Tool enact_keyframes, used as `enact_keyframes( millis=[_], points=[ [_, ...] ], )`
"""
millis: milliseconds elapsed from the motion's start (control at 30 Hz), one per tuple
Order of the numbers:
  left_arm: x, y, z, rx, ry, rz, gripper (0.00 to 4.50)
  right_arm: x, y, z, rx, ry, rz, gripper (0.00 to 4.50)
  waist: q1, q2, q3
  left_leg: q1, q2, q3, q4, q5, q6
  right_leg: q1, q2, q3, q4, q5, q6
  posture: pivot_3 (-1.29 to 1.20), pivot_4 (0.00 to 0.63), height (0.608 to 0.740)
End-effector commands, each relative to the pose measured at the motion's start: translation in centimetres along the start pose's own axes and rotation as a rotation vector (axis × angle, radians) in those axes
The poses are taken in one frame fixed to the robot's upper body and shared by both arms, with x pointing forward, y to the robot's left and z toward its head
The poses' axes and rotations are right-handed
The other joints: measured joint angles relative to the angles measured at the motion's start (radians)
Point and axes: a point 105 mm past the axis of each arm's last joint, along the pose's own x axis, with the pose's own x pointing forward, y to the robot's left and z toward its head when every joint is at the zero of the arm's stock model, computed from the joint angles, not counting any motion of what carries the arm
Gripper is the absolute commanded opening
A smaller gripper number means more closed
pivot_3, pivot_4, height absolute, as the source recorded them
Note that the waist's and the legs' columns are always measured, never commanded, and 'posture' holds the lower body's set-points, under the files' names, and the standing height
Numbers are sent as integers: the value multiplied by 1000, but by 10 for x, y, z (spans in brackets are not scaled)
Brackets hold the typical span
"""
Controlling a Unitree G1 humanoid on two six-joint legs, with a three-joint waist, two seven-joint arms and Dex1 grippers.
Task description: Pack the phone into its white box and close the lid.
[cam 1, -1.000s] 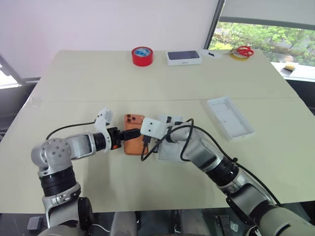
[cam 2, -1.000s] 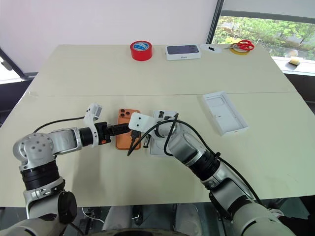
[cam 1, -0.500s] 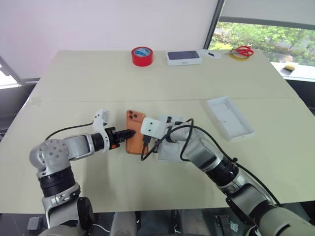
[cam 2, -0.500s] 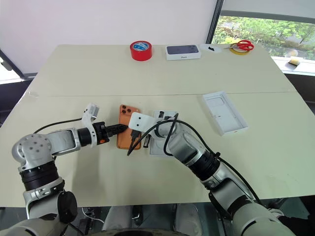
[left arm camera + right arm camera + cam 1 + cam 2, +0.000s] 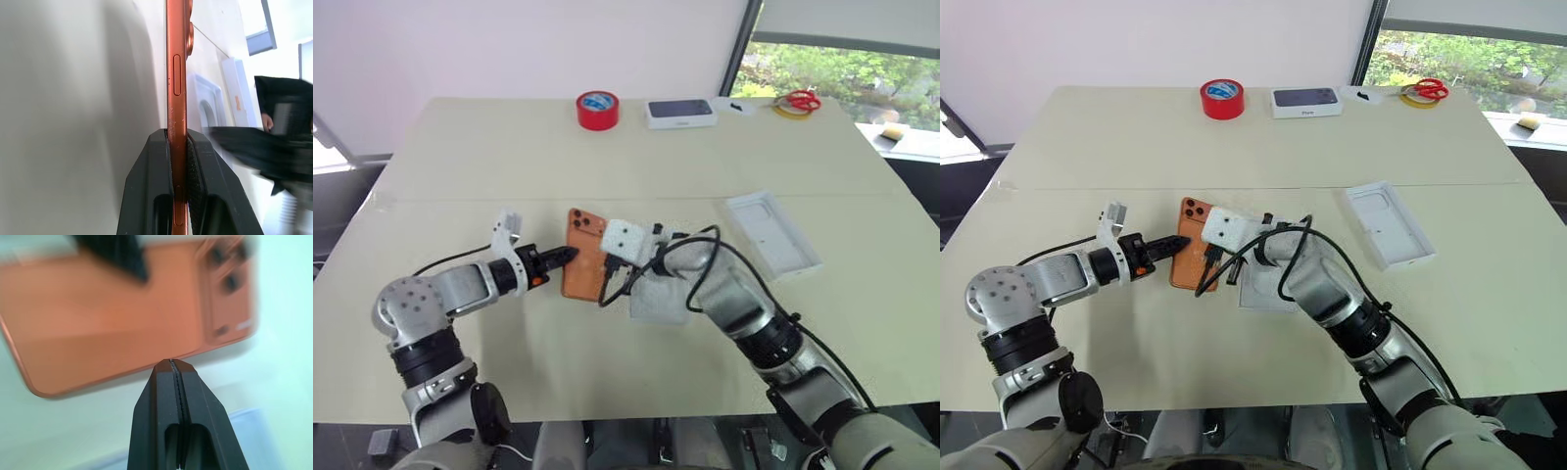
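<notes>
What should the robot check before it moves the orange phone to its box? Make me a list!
1. Is the phone held tight? Ok: the left gripper is pinched on its edge.
2. Is the right gripper out of the way? Not ok: it is shut, with its tip right beside the phone's edge.
3. Is the white box ready? Cannot tell: the right arm covers much of it.
4. Is the lid out of the way? Ok: it lies by itself, off to the right of the box.
5. Is the red tape roll in the way? Ok: it sits at the far edge of the table.
</notes>
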Motion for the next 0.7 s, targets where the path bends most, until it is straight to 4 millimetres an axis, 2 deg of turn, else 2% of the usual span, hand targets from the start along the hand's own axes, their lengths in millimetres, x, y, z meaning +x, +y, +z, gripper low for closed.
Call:
enact_keyframes(
  millis=[33,100,167,300,400,500,700],
  points=[
    [-1,-22,13,22,-46,-101,107,-31,-15,9,9,-103,-82,0,4,0,0,0,0,0,0,0,0,0,0,0,-1,0,0,0,150,730],
    [3,-37,19,10,-75,-178,107,-54,-21,8,8,-183,-130,0,17,-1,1,-1,0,-1,0,0,0,1,0,-1,-2,0,0,0,150,730],
    [9,-50,21,-20,-92,-249,107,-76,-16,-2,68,-212,-93,0,22,-2,2,-1,-1,-2,0,0,0,2,0,-3,-6,0,0,0,150,730],
    [31,-72,1,-54,-43,-318,107,-113,-9,-29,199,-212,-66,0,29,-3,2,-5,-2,-3,1,-1,2,5,-1,-4,-13,2,2,0,150,730],
    [43,-78,-13,-59,-4,-299,107,-126,-9,-43,237,-180,-85,0,24,-5,3,-5,-3,-2,0,-1,2,4,-1,-3,-13,2,3,0,150,730],
    [59,-77,-34,-81,70,-253,107,-140,-7,-46,280,-185,-105,0,26,-4,4,-5,-1,-3,0,-1,2,3,1,-3,-13,2,2,0,150,730],
    [72,-82,-52,-103,129,-237,107,-155,-4,-58,304,-149,-144,0,28,-5,5,-6,-1,-3,1,-1,3,3,1,-4,-13,2,2,0,150,730]
  ],
)
